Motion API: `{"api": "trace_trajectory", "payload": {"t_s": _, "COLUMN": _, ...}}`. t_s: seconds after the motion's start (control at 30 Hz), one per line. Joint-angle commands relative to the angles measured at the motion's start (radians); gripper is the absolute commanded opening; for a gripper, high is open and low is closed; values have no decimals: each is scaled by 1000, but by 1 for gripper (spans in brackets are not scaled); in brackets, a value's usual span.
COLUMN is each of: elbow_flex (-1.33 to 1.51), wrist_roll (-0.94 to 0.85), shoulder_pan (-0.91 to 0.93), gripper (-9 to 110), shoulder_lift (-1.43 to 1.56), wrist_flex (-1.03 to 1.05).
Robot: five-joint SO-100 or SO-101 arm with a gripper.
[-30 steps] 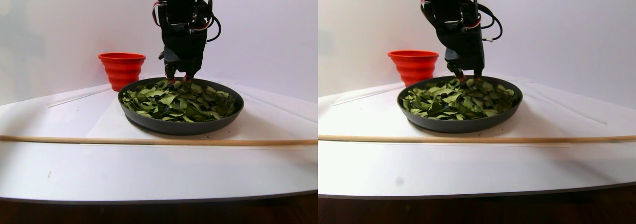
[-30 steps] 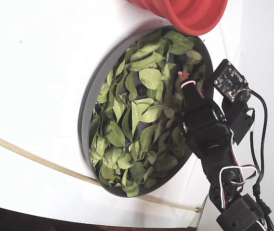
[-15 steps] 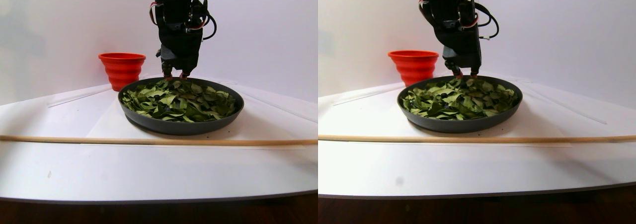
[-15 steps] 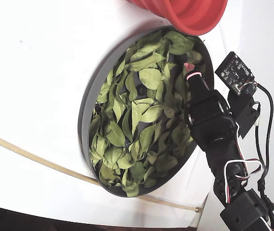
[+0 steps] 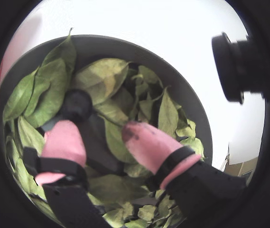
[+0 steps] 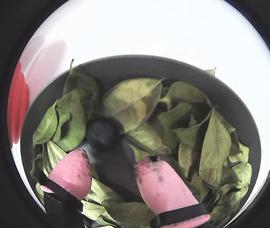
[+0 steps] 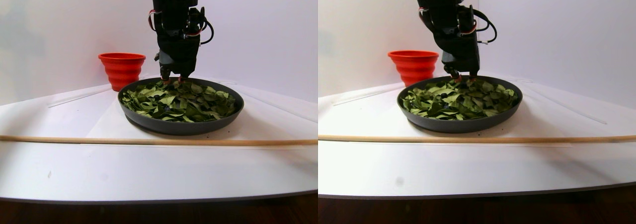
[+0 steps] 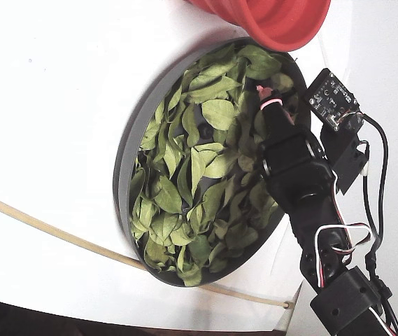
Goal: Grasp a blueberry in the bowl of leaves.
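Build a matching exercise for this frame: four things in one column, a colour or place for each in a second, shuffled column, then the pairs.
Things:
1. blueberry
2. bowl
3. cup
4. gripper

Descriptions:
A. red-orange, standing behind the dish
B. dark, round, just ahead of the pink fingertips
C. dark grey, filled with leaves
D. pink-tipped, open, down among the leaves

Pairs: 1-B, 2-C, 3-A, 4-D
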Motion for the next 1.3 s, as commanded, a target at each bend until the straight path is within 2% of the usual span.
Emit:
{"api": "trace_trajectory", "payload": {"t_s": 0.0, "elbow_flex": -67, "wrist_roll": 8, "shoulder_pan": -3, "gripper": 18, "shoulder_lift": 15, "wrist_flex": 3}}
{"api": "trace_trajectory", "payload": {"t_s": 1.27, "elbow_flex": -247, "wrist_roll": 37, "shoulder_pan": -15, "gripper": 20, "shoulder_lift": -112, "wrist_flex": 44}}
